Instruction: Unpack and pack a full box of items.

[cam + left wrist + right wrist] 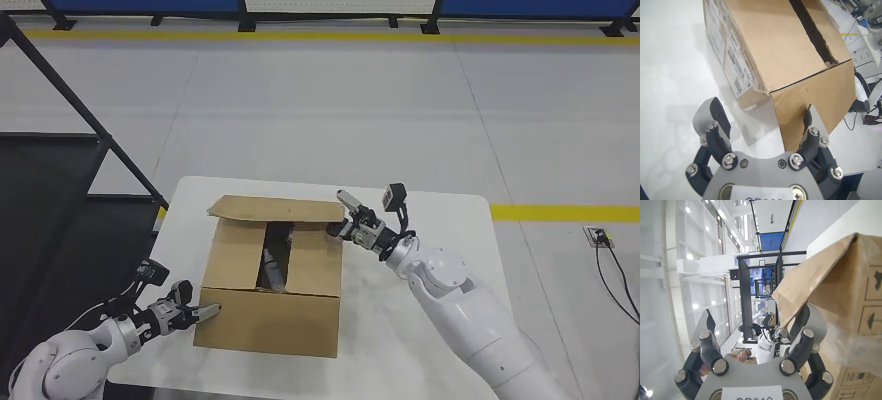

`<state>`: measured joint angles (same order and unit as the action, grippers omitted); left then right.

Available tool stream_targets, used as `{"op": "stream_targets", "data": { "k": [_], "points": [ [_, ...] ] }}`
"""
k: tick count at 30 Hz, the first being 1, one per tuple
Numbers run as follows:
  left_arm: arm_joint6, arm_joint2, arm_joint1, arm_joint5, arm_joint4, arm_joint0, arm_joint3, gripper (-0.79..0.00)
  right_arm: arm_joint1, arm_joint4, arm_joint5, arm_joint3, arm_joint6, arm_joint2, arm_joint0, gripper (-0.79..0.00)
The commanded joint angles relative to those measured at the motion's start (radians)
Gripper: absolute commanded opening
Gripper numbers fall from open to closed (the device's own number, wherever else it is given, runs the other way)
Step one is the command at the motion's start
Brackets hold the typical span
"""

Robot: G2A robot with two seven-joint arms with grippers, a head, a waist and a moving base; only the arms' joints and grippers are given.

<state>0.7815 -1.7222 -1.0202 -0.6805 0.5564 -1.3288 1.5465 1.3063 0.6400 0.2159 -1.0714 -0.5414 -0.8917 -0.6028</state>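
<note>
The cardboard box point(268, 290) is sitting left of the middle of the white table point(440, 215), its near face close to the table's near edge. Progress, as a judgement: unpacking is only starting. The centre seam is already parted, and the two long flaps are lying almost flat with a dark gap point(278, 258) between them. Through the gap something grey and dark is showing, too small to name. The far flap point(275, 209) is lifting slightly at the box's far edge. Emptying the box and the whole repacking are looking to be still ahead. The right gripper point(345, 215) is hovering at the box's far right corner, jaws spread wide, with one finger tucked under that flap's corner and nothing clamped. The left gripper point(205, 312) is waiting at the near left corner, also wide and holding nothing, with one finger over the folded-out near flap. Markings: a white shipping label point(734, 70) with barcodes and a handwritten scrawl is sticking to the left side, and printed handling symbols point(873, 283) are showing on the right side. I am leaving the print unread.
</note>
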Motion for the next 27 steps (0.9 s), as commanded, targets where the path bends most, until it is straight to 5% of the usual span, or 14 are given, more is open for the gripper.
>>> {"op": "stream_targets", "data": {
  "k": [1,15,27],
  "points": [
    [0.0,0.0,0.0,0.0,0.0,0.0,0.0,0.0,0.015,0.005,-0.006,0.038,0.025,0.012,0.043,0.0],
    [0.0,0.0,0.0,0.0,0.0,0.0,0.0,0.0,0.16,-0.166,0.068,0.389,0.294,0.178,0.297,0.0],
    [0.0,0.0,0.0,0.0,0.0,0.0,0.0,0.0,0.279,-0.321,0.144,0.635,0.416,0.274,0.37,0.0]
  ]
}}
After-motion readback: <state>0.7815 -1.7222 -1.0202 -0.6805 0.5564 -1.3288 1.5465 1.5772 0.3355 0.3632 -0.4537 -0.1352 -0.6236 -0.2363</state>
